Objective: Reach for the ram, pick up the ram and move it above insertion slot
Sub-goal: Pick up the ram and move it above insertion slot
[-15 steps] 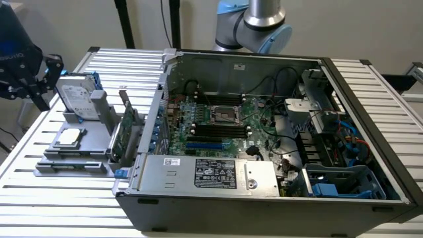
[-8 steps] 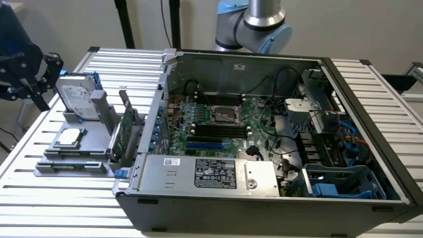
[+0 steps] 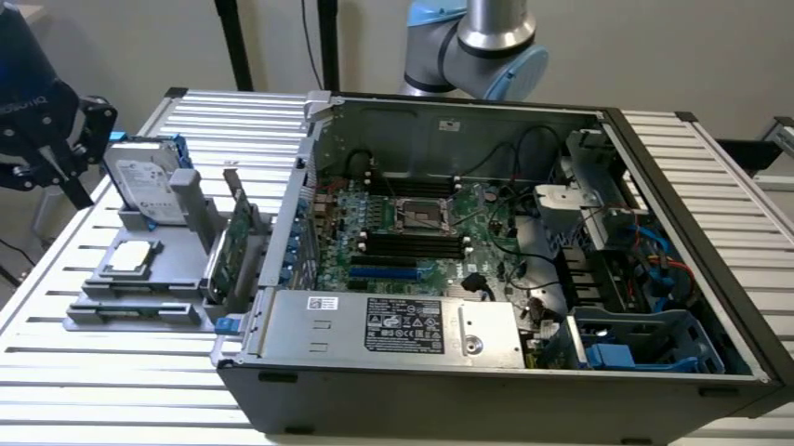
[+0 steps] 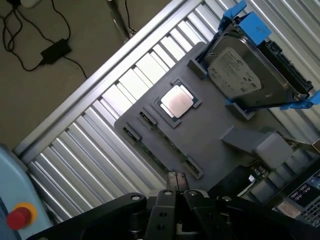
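The hand point(image 4: 176, 182) is seen with its fingertips pressed together and nothing between them, so closed and empty. It's held just off the edge of the grey holder point(image 4: 215, 150), on the side where the ram point(image 4: 156, 156) is parked. The ram is stood on edge in a long slot along that side of the holder, between little end clips. Only a thin greenish strip of it can be made out, and no contact with the hand can be seen.

A silver processor chip point(image 4: 176, 101) is laid flat near the middle of the holder. The hard drive point(image 4: 235, 70) in its blue frame is propped up at the holder's far end, tilted. The green expansion card point(image 3: 236, 246) is stood upright on the side of the holder next to the open computer case point(image 3: 496, 372), where the motherboard point(image 3: 422, 242) can be seen inside. All of it is carried by the slatted tabletop point(image 4: 125, 85).
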